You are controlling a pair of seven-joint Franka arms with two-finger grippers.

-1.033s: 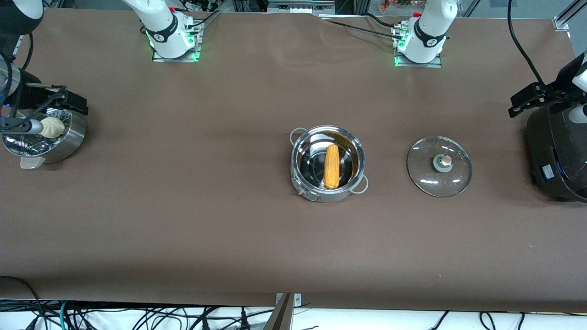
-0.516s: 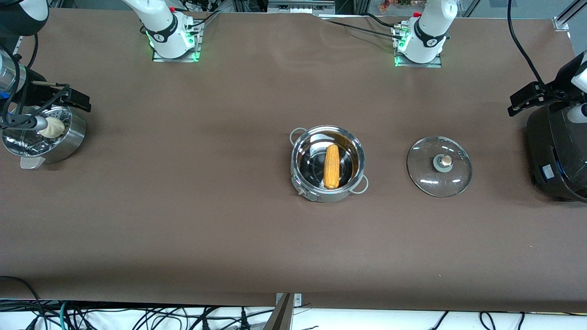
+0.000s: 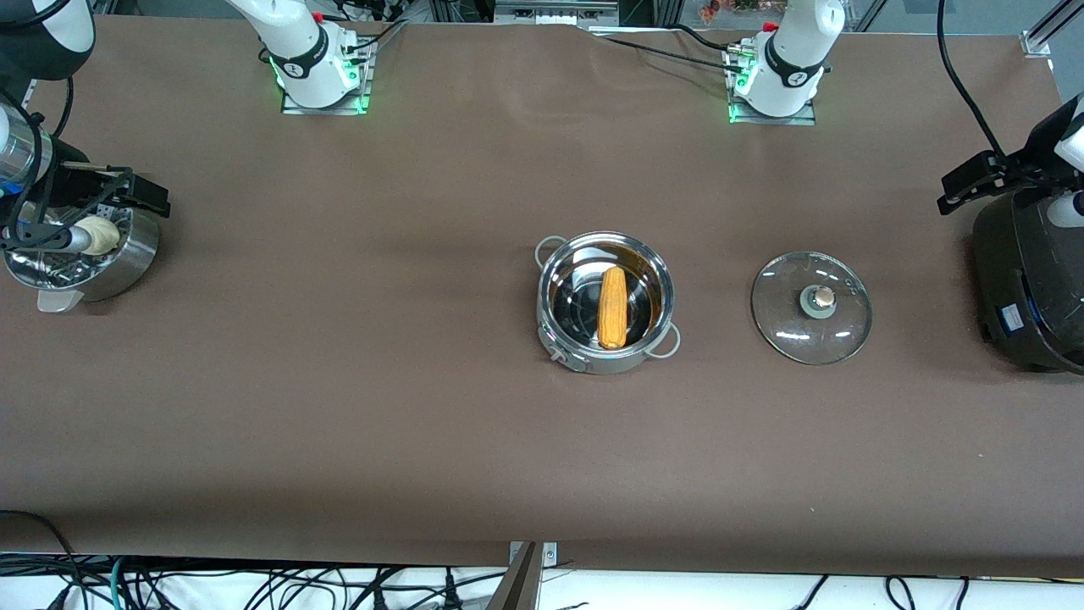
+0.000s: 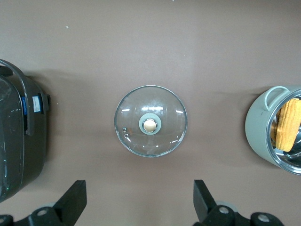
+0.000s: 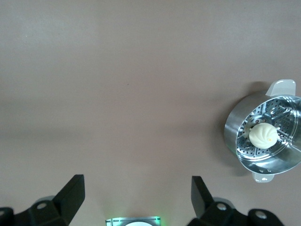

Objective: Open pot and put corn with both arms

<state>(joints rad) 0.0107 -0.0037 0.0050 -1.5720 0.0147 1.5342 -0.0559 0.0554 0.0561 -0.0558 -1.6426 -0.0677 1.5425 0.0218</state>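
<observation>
Left hand (image 4: 138, 202) and right hand (image 5: 136, 200) spread wide, empty; corn (image 3: 612, 307) in the pot (image 3: 584, 356)

A plain brown table cover (image 3: 339, 381) filled the frame. At centre stood a shiny round steel pot (image 3: 584, 352) with pale grey loop handles, holding a yellow-orange corn cob (image 3: 612, 308). To its right lay a clear round glass lid (image 3: 838, 326) with a tan knob. At far left, a perforated silver steamer pot (image 3: 127, 258) held a white bun (image 3: 103, 235). At the right edge sat a black rice cooker (image 3: 1029, 288).
</observation>
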